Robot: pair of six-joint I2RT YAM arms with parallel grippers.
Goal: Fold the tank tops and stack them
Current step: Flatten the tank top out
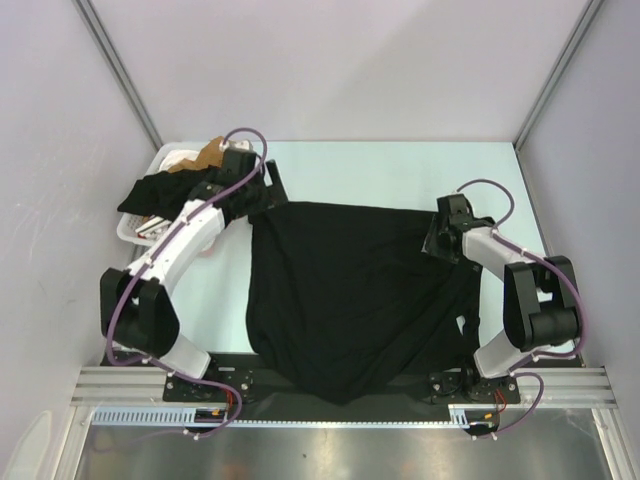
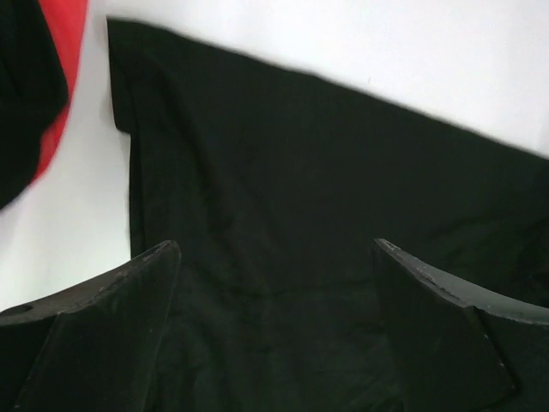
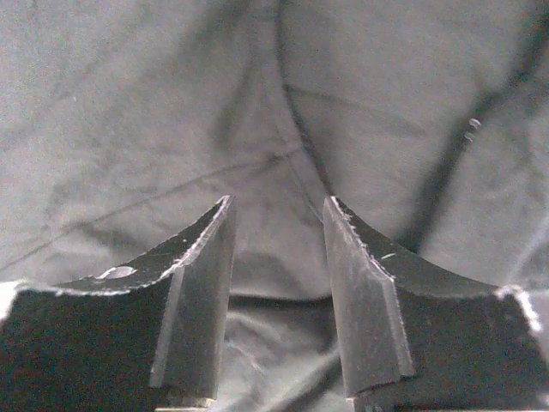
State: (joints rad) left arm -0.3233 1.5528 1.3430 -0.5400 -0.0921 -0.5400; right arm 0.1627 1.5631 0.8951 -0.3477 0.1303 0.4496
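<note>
A large black tank top (image 1: 360, 300) lies spread on the table, its lower end hanging over the near edge between the arm bases. My left gripper (image 1: 264, 196) is at its far left corner. In the left wrist view that gripper (image 2: 276, 249) stands wide open above the black cloth (image 2: 326, 189), with nothing between the fingers. A strip of the red tank top (image 2: 67, 69) shows at the upper left of that view. My right gripper (image 1: 438, 238) is at the far right corner. Its jaws (image 3: 277, 202) stand parted over wrinkled black cloth (image 3: 154, 112), gripping nothing.
A white plastic basket (image 1: 133, 232) stands at the far left behind the left arm. Dark clothing (image 1: 150, 190) and a brown item (image 1: 210, 156) hang out of it. Grey walls enclose the table on three sides.
</note>
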